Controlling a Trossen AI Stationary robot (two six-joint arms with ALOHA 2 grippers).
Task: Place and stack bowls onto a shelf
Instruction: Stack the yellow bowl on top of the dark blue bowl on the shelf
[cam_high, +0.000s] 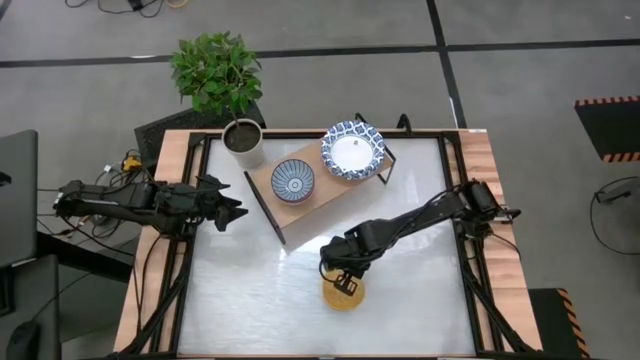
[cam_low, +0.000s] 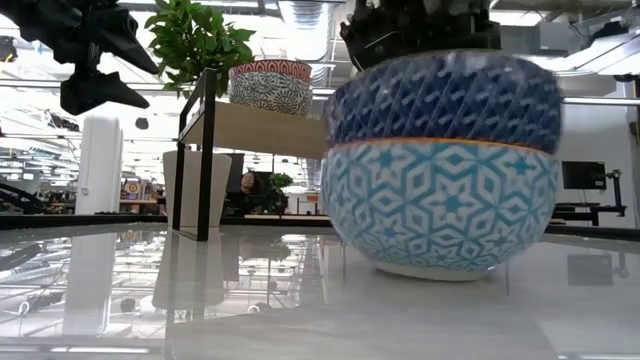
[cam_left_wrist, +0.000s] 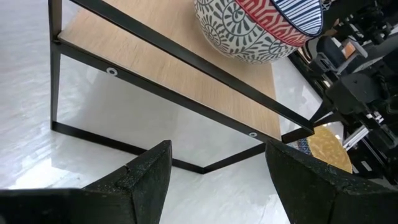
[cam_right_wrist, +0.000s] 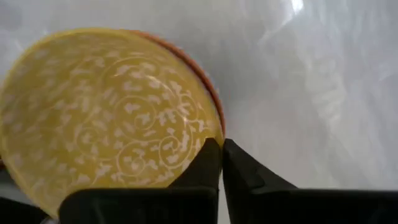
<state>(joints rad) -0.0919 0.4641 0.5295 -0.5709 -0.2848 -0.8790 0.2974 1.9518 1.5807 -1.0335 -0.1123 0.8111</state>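
Right jaws (cam_right_wrist: 221, 163) pinch yellow bowl (cam_right_wrist: 106, 112) rim, near shelf (cam_high: 300, 205) and plant pot (cam_high: 243, 140).

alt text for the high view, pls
Top-down view: the right pincer grips the rim of a yellow-inside bowl on the white table. Two blue-patterned bowls sit on the wooden shelf beside a potted plant; the left pincer waits at the left.
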